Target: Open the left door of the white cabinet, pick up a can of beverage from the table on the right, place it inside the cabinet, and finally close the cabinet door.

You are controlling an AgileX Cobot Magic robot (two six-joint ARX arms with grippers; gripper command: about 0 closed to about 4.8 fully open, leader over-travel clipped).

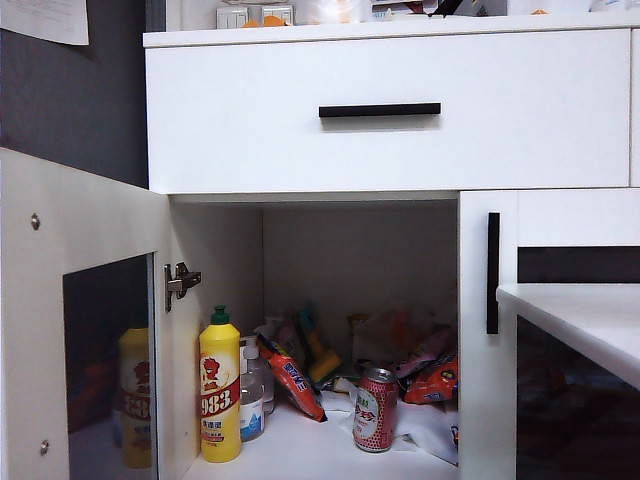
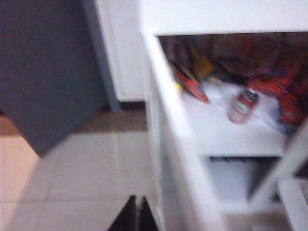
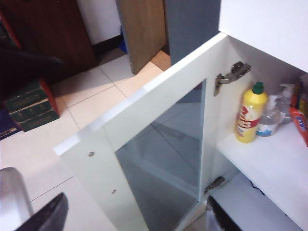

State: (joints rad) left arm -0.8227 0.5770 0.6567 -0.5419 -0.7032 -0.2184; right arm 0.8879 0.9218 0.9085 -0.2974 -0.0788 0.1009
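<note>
Presently the left door (image 1: pixel 85 320) of the white cabinet (image 1: pixel 390 110) is standing swung wide open, its dark glass panel facing the room and its silver hinge (image 1: pixel 180 282) showing at the frame edge. The can of beverage (image 1: pixel 375 410) is sitting upright on the cabinet's inner shelf (image 1: pixel 300 450), towards the front, right of the middle of the opening, with snack packets (image 1: pixel 435 375) lying just behind and beside it. A yellow bottle (image 1: pixel 219 390) with a green cap is standing at the shelf's left front, a small clear pump bottle (image 1: pixel 253 395) just beside it, an orange packet (image 1: pixel 292 380) leaning between them and the can. The tabletop (image 1: pixel 590 320) is jutting in at the right of the exterior view, in front of the narrower right door (image 1: pixel 490 330).

Neither arm is showing in the exterior view. In the left wrist view the left claw (image 2: pixel 136 214) is hanging outside the cabinet, over the tiled floor (image 2: pixel 72 178) by the outer side of the open left door, its two dark fingers pressed together with nothing between them; that view is blurring. In the right wrist view the right claw (image 3: pixel 134 219) is hovering over the floor in front of the open door, its fingers (image 3: pixel 45 216) spread well apart and carrying nothing
</note>
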